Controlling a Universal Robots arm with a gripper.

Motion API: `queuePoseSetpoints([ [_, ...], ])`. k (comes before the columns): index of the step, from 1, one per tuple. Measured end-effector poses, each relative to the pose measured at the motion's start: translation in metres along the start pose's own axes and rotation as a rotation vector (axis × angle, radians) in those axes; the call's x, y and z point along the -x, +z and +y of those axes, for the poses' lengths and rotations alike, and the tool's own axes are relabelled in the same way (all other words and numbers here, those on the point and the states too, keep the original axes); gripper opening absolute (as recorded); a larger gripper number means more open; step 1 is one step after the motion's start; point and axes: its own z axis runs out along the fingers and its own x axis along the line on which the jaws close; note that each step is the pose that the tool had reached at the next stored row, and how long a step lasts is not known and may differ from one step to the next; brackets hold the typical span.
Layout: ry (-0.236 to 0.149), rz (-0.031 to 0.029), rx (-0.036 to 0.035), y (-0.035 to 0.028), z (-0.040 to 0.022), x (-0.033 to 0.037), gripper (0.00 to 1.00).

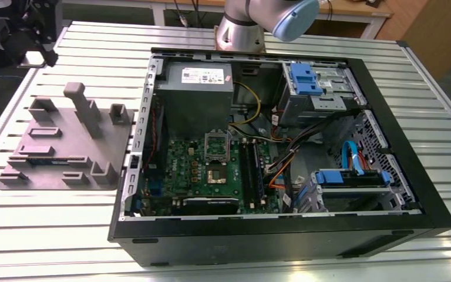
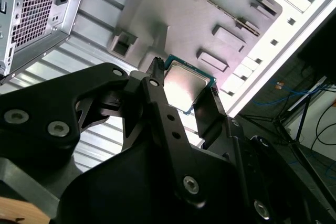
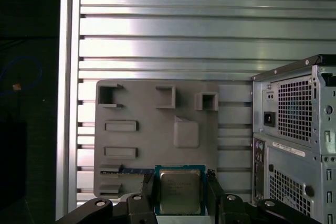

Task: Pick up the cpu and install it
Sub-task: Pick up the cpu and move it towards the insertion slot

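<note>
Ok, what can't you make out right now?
- The cpu underside: faces away in both wrist views.
- The cpu's gripped edges: covered by the claw fingers, second wrist view.
- The socket pins: too small to tell, exterior view.

One cpu (image 3: 180,191), 1 grey moulded tray (image 1: 69,144), 1 open PC case (image 1: 272,235) w/ 2 blue drive caddies (image 1: 304,77), 1 robot arm (image 1: 241,32) w/ 2 fingers (image 2: 157,108), 1 slatted surface (image 1: 53,235).
</note>
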Motion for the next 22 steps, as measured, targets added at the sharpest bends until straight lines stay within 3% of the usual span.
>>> queuePoseSetpoints([
  [22,0.0,0.0,0.0,0.0001,0.0,0.0048,0.47],
])
